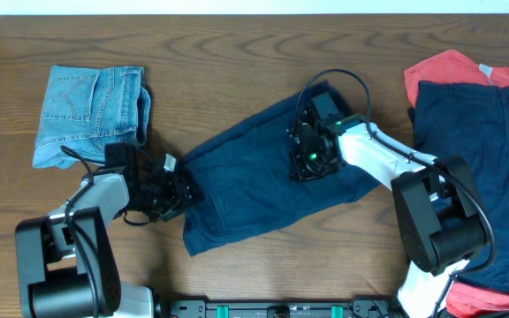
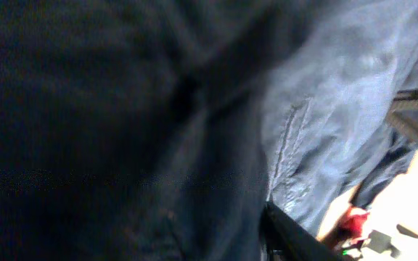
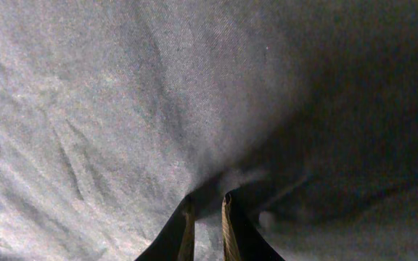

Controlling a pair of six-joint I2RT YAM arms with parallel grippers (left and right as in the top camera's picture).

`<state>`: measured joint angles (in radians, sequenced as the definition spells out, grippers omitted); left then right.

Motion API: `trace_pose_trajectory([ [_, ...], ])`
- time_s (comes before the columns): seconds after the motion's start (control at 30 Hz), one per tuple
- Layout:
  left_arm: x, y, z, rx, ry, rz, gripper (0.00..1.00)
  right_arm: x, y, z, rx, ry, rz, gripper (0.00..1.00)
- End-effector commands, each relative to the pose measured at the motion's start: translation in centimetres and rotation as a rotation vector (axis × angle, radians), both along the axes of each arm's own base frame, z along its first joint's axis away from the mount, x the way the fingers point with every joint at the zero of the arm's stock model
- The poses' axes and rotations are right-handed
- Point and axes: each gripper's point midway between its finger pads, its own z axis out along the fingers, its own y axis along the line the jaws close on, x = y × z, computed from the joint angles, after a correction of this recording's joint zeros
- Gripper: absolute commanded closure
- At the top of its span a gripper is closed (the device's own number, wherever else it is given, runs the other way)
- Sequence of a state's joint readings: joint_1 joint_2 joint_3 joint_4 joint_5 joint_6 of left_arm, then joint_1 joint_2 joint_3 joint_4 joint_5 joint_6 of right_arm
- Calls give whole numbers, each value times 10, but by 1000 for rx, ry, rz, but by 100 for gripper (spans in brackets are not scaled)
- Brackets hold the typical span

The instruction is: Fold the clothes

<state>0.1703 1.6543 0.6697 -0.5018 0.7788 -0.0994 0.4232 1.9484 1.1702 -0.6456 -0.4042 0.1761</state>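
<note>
bg: dark brown wood-grain table point(image 1: 237, 53) filled view | top: thin pale strip point(image 1: 254, 5) behind tbl | btm: black rail point(image 1: 272, 309) | light was even

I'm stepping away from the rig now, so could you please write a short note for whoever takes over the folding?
Left claw: at the left edge of the navy garment. It is partly open and closing.
Right claw: slightly open over the same garment, near its upper right part.
Done: the jeans lie folded at the far left of the table.
Left: the navy garment lies spread diagonally mid-table, not yet folded. A red-and-navy pile waits unfolded at the right edge.
</note>
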Motion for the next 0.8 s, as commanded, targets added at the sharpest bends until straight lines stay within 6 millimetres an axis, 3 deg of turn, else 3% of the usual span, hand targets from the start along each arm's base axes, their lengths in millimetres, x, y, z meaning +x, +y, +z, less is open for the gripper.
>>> trace_pose_trajectory([
  [0.0,-42,19,-43,180,156,-63,69,-3,1,-9,-19,18,0,87],
  [0.07,-39,20,-40,180,146,-82,80,-3,1,-9,-19,18,0,88],
  [0.23,-27,30,-16,225,186,-127,94,-6,-2,-3,-23,23,-3,89],
  [0.37,-25,62,14,400,292,-168,94,-4,-4,13,-11,-3,-10,89],
  [0.47,-22,83,47,508,353,-198,94,0,-6,31,7,-41,-21,89],
  [0.63,-2,93,98,549,334,-195,94,-1,-13,59,23,-77,-38,89],
  [0.77,12,95,132,561,285,-184,94,-8,-23,62,-20,-62,-41,89],
])
